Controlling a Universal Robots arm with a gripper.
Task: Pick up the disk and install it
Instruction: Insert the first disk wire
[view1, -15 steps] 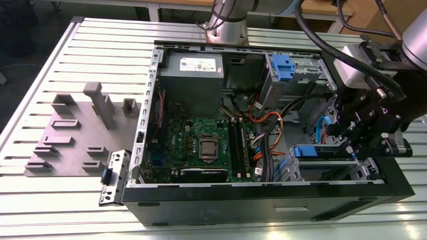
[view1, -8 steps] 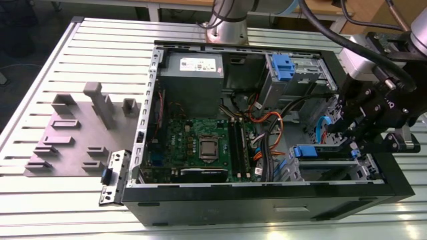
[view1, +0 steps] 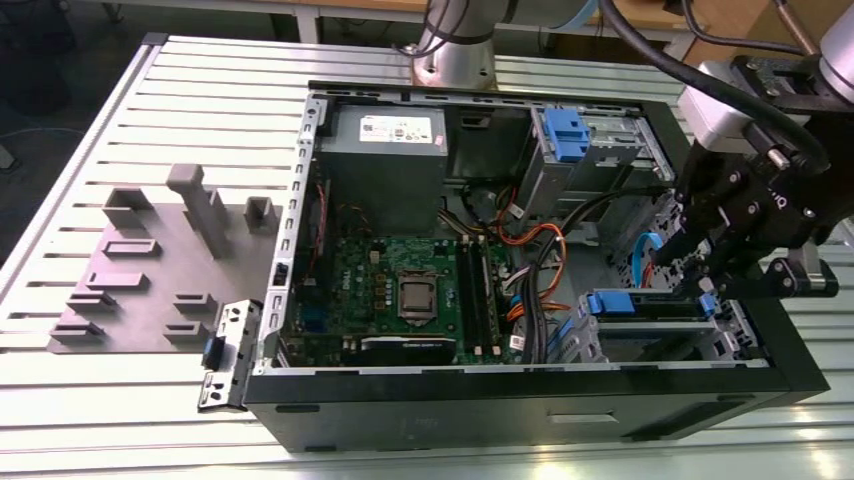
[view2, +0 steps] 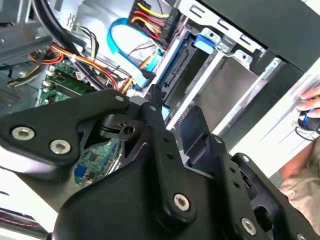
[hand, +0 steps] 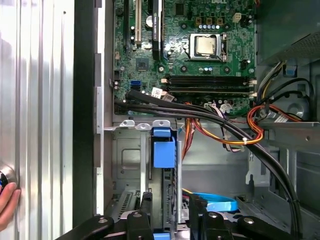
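1. One disk (view1: 627, 303) is seen standing on edge in the drive bay of the open computer case (view1: 534, 405), directly under the tool (view1: 723, 275); its blue carrier tab faces out of the bay.
2. In the first wrist view the disk (hand: 164, 150) runs straight ahead of the tool (hand: 171, 199), with its near end lying between the two black fingers (hand: 146, 207).
3. The fingers are held apart, one on each side of the disk's edge. A narrow gap is seen beside each, and no contact can be made out.
4. In the second wrist view the disk (view2: 177, 75) is seen as a dark edge with a blue tab at its far end, just beyond the tool (view2: 175, 107).
5. A light blue flat cable (hand: 215, 202) is curled just beside the tool, to the right of the bay in the first wrist view.
6. Orange and black cables (hand: 225, 127) are draped across the case a little beyond the disk's far end.
7. The motherboard (hand: 200, 60) is laid flat farther ahead of the tool, past those cables.
8. A grey power supply box (view1: 387, 140) and a second blue bracket (view1: 567, 135) are set at the end of the case far from the tool.
9. The case is rested on a ribbed metal table (view1: 200, 80), where a grey fixture block (view1: 147, 270) is placed well apart from the tool, beyond the case's far wall.
10. A person's hand (hand: 7, 200) is rested on the table outside the case wall, near the tool.
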